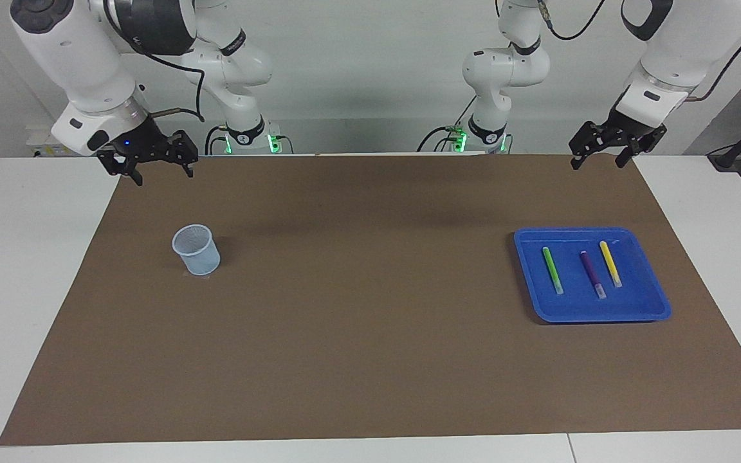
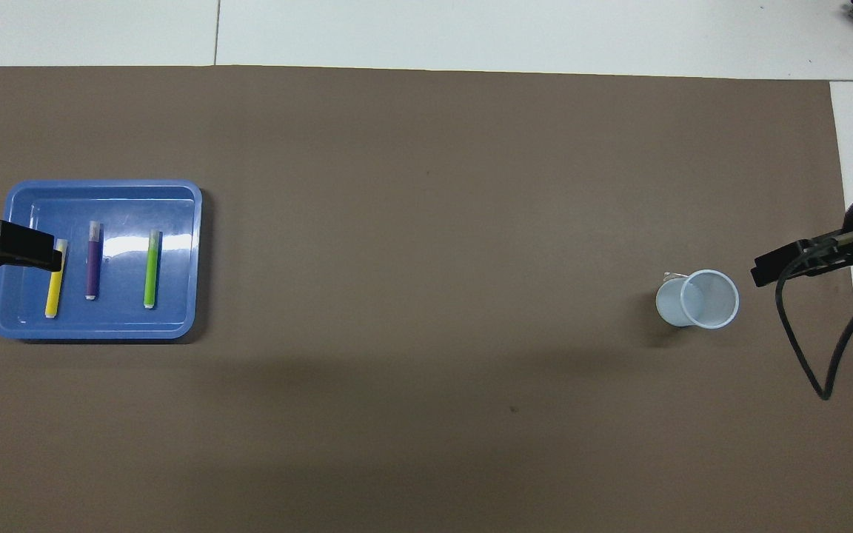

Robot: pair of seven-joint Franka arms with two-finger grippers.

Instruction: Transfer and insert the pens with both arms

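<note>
The left claw hangs open and empty in the air over the brown mat, at the left arm's end of the worktop. The blue tray lies on the mat near it, and in the tray lie the green pen, the purple pen and the yellow pen, side by side and apart, pale caps pointing away from the robots. The right claw also hangs open and empty, over the mat at the right arm's end. The pale blue cup stands upright on the mat there, well apart from the tray.
</note>
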